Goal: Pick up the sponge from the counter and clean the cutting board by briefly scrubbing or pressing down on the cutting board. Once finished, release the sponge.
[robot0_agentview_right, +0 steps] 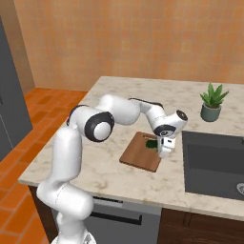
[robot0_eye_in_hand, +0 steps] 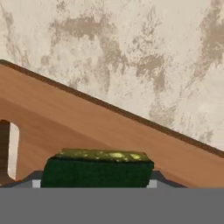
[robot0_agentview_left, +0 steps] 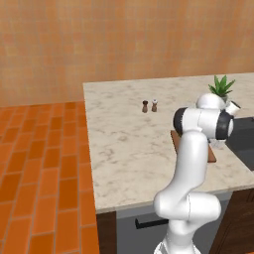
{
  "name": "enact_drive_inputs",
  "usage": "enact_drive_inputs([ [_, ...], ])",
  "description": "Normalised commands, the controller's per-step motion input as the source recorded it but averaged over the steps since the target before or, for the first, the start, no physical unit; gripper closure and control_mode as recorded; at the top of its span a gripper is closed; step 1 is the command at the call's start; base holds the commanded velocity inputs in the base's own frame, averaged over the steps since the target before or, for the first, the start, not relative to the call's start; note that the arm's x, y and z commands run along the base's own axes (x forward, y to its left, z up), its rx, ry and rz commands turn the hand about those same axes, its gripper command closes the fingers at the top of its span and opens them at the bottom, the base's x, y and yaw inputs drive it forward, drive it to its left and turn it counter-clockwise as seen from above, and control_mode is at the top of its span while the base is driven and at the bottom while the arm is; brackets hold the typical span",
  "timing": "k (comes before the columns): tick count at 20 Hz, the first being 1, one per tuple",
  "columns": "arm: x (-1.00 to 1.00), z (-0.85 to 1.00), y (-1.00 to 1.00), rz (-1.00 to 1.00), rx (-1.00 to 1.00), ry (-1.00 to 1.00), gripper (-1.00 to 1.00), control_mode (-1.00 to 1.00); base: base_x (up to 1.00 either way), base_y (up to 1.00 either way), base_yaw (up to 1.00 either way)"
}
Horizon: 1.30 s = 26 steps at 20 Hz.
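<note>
Spanning the scene: the counter (robot0_agentview_right: 109, 167) ran wide under everything, with the sink (robot0_agentview_right: 214, 164) sunk into its right end.
Board: the cutting board (robot0_agentview_right: 138, 152) lay flat on the counter just left of the sink, its slot handle (robot0_eye_in_hand: 9, 151) showing at the left edge of the hand view.
Arm: it reached forward and bent down over the board's right part.
Gripper: the gripper (robot0_agentview_right: 163, 148) pointed down at the board, near its right edge.
Sponge: the sponge (robot0_eye_in_hand: 97, 168) sat between the fingers, its long side running across the gap and its green face toward the camera; in the right base view it (robot0_agentview_right: 151, 143) showed as a dark green patch on the board beside the hand.
Fingers: clamped on the sponge, one at each short end.
Key relation: the sponge was directly below the hand and over the board, so pressing straight down looked like the move that mattered; whether it already touched the wood could not be told.
</note>
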Motion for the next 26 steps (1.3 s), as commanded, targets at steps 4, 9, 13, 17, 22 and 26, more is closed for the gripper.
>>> enact_drive_inputs([
  [4,-0.48,-0.38,-0.66,-0.05,0.01,0.0,1.0,-1.0,0.0,0.0,0.0],
  [9,-0.58,-0.98,0.14,0.0,-0.02,0.0,1.0,-1.0,0.0,0.0,0.0],
  [13,0.11,-0.55,0.86,0.04,0.0,0.01,1.0,-1.0,0.0,0.0,0.0],
  [17,-0.48,-0.69,1.0,0.22,-0.24,0.0,1.0,-1.0,0.0,0.0,0.0],
  [22,0.76,0.39,0.24,0.03,0.01,0.1,1.0,-1.0,0.0,0.0,0.0],
  [26,1.0,0.58,-0.08,-0.01,0.04,0.05,1.0,-1.0,0.0,0.0,0.0],
])
